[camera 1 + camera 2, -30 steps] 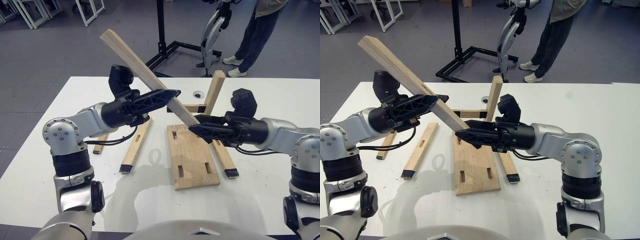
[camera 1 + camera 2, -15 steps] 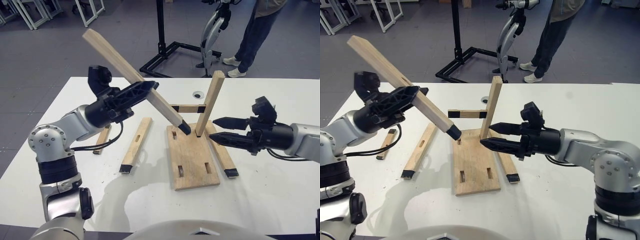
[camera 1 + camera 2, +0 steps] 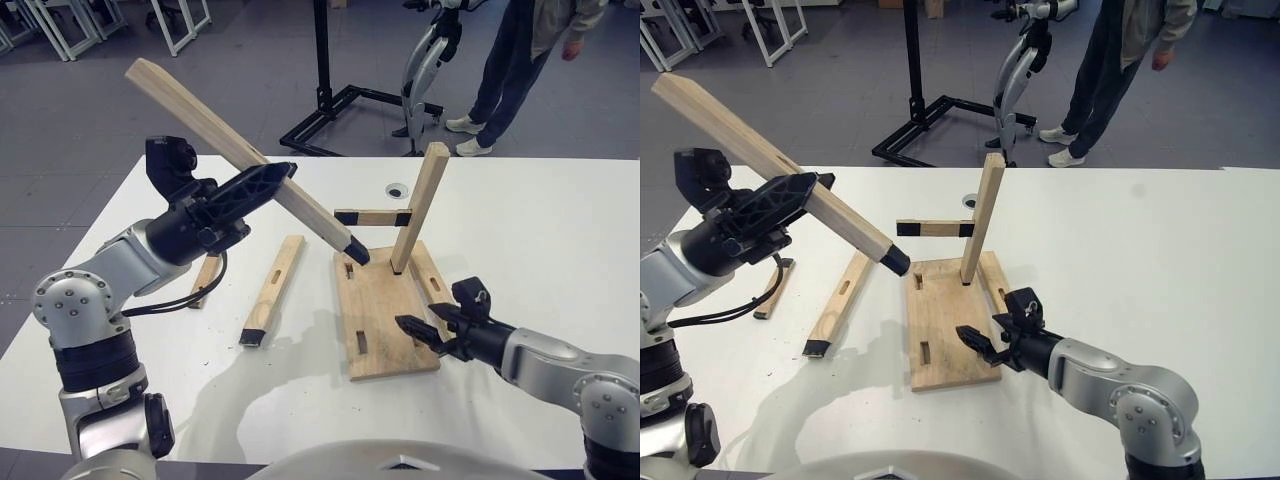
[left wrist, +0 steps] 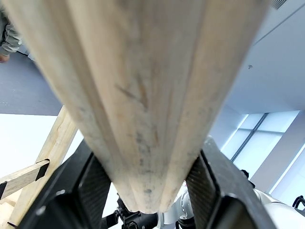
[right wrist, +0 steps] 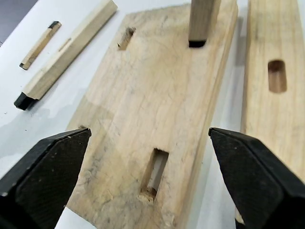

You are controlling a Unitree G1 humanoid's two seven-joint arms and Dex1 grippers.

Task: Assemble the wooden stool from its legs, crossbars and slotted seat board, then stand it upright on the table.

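- Left gripper (image 3: 280, 180), condition?
- Clamped on the held leg (image 3: 215, 130), with fingers (image 4: 90, 191) pressed to both of its sides, in the upper left of the left eye view. That leg slopes down toward the centre of the frame. Its dark tip hangs in the air, well higher than the seat board (image 3: 385, 310). The tip does not touch the board.
- Right gripper (image 3: 413, 332)?
- Jaws spread wide with nothing between them. It sits low over the board's near right part, in the lower right of the frame.
- Seat board?
- Flat on the table (image 3: 540, 230), just below the middle of the frame. One upright leg (image 3: 420, 205) stands in its far-right slot. A crossbar (image 3: 372, 217) juts level from that leg toward frame left, above the board.
- Loose parts?
- One loose leg (image 3: 272, 290) lies on the table left of the board, apart from it. A second loose leg (image 5: 267, 114) lies along the board's right edge, just beside it. A short bar (image 3: 770, 297) lies further left, near the left arm.
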